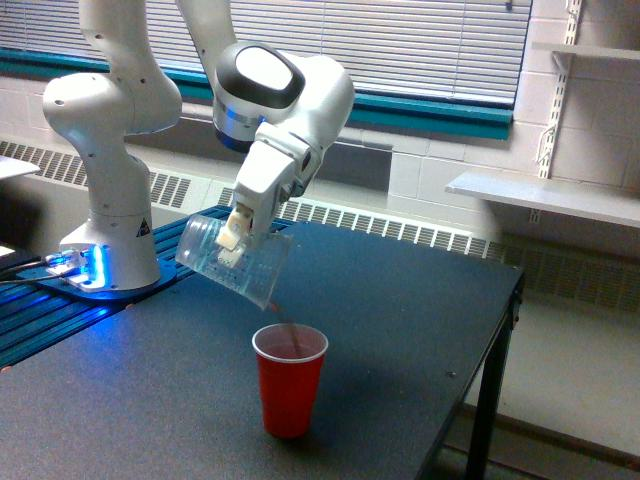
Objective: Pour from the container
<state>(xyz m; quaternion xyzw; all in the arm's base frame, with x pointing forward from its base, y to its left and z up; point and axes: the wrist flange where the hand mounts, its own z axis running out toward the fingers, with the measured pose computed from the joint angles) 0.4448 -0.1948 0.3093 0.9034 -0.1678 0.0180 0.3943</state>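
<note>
The gripper point(236, 238) clamps the clear container point(236, 260), tipped mouth-down toward the exterior view's right above the red cup point(289, 380). The cup stands upright on the dark table point(400, 340), near its front edge.

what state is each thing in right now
clear cup: tipped mouth-down over the red cup, looks nearly empty, last brown bits dropping from its rim
red cup: upright on the table, open, brown contents visible inside
gripper: fingers shut on the clear cup, held in the air
table: dark top, no spill visible
</note>
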